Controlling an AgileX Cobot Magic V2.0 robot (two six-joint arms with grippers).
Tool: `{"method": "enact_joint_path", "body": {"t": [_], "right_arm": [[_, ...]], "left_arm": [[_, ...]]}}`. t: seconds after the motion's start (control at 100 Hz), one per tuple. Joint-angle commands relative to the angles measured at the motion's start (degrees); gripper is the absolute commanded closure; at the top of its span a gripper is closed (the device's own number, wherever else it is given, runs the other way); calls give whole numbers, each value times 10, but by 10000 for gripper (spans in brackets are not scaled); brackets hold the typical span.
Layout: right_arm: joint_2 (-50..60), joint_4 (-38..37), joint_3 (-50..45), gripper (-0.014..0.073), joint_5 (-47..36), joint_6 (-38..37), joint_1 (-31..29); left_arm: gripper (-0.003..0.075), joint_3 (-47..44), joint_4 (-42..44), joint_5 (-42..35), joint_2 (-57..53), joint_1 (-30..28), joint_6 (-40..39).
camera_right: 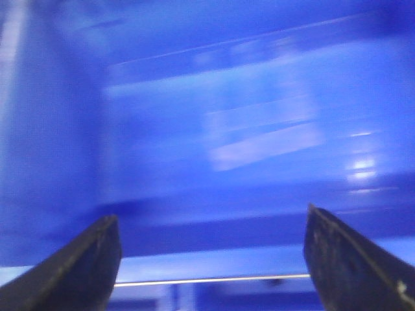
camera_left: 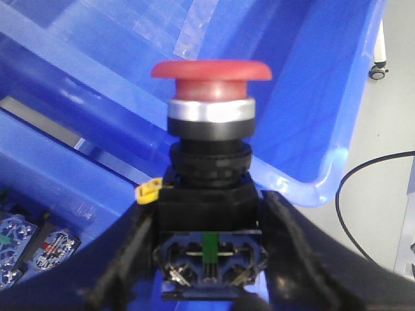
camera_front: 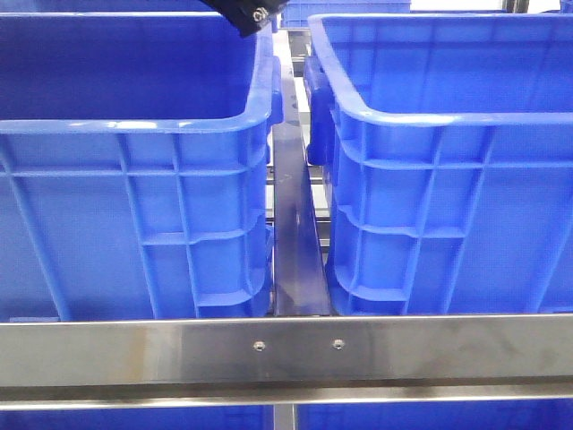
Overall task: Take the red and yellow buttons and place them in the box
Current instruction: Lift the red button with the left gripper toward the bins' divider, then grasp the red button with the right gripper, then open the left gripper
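Note:
In the left wrist view my left gripper (camera_left: 209,259) is shut on the black base of a red button (camera_left: 211,71), a red mushroom cap on a silver ring and black body with a small yellow tab. It is held above a blue box (camera_left: 324,116). In the front view only a black part of the left arm (camera_front: 240,16) shows, above the left box (camera_front: 134,125). The right box (camera_front: 448,116) stands beside it. My right gripper (camera_right: 211,259) is open and empty, facing a blurred blue box wall (camera_right: 214,136). No yellow button shows.
A steel rail (camera_front: 286,349) crosses the front, and a steel bar (camera_front: 294,233) runs between the two boxes. In the left wrist view several switch parts (camera_left: 32,246) lie in a lower box, and a black cable (camera_left: 363,188) lies on the grey floor.

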State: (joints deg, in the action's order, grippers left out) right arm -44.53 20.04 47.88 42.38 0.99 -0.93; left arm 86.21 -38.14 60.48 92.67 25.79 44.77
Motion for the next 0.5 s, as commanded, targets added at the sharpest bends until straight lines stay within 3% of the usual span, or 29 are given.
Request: {"method": "enact_joint_path", "body": {"t": [0.0, 0.26, 0.38, 0.49], "right_arm": [[-33, 111, 39, 5, -12, 61, 1], [-127, 428, 74, 5, 23, 226, 7], [-175, 522, 90, 5, 34, 283, 30], [-219, 564, 107, 5, 33, 307, 60]], "left_arm": [[493, 18, -33, -17, -24, 5, -1], [493, 18, -33, -17, -24, 5, -1], [493, 18, -33, -17, -24, 5, -1], [493, 18, -33, -17, -24, 5, -1]]}}
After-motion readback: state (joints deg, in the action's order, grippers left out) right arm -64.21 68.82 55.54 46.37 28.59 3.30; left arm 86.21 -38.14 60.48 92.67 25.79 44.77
